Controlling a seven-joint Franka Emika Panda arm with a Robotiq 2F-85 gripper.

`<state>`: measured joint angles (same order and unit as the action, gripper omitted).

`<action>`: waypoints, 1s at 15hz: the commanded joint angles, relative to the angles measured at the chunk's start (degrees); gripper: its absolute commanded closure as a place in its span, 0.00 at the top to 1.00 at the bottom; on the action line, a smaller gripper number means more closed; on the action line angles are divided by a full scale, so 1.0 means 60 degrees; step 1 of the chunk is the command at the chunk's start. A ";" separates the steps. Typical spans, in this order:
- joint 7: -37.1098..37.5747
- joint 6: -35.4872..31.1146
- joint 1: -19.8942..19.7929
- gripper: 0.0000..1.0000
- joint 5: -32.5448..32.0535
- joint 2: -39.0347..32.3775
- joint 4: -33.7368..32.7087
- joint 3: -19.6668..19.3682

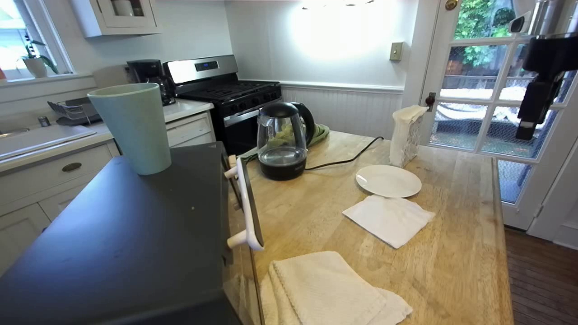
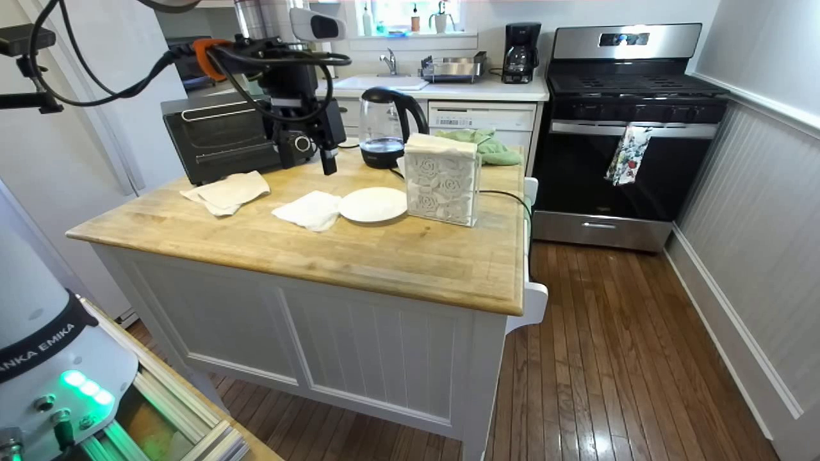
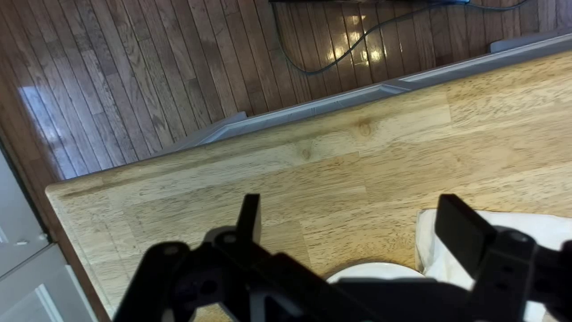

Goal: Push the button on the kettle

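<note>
Kettle (image 1: 284,141) stands upright on the wooden tabletop (image 1: 465,216), partly filled, a black cord (image 1: 345,161) running to it and a green cloth (image 2: 493,149) close by. Well apart hangs the claw (image 3: 348,210), fingers (image 3: 460,232) spread wide, partly hiding a white plate (image 3: 377,269) in the wrist view.

Your desk (image 1: 456,243) is smooth wood, its grain showing under a faint sheen. On the kettle (image 1: 282,143) you see clear glass, trimmed in shiny black that looks like plastic. The plate (image 1: 388,180) is smooth and glossy; the napkin (image 1: 392,220) looks like soft matt paper, while the folded towel (image 1: 334,289) is faintly textured cloth. The fingers (image 3: 462,232) you work with look matt black. You also have a matt pale-green cup (image 1: 135,131), a satin dark top on the toaster oven (image 1: 135,234), stainless steel and glossy black glass on the range (image 2: 576,160), and polished wooden floorboards (image 2: 608,371).
</note>
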<state>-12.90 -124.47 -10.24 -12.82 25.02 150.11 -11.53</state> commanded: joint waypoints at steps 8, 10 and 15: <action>-0.0547 0.1016 0.1209 1.00 0.2570 -0.2295 -0.4405 0.0040; -0.0915 0.0900 0.1367 1.00 0.3597 -0.3104 -0.5474 -0.0039; -0.1242 0.0856 0.1092 1.00 0.6143 -0.5361 -0.8023 0.0225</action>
<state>-18.81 -120.90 -2.36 16.36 2.92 113.27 -10.62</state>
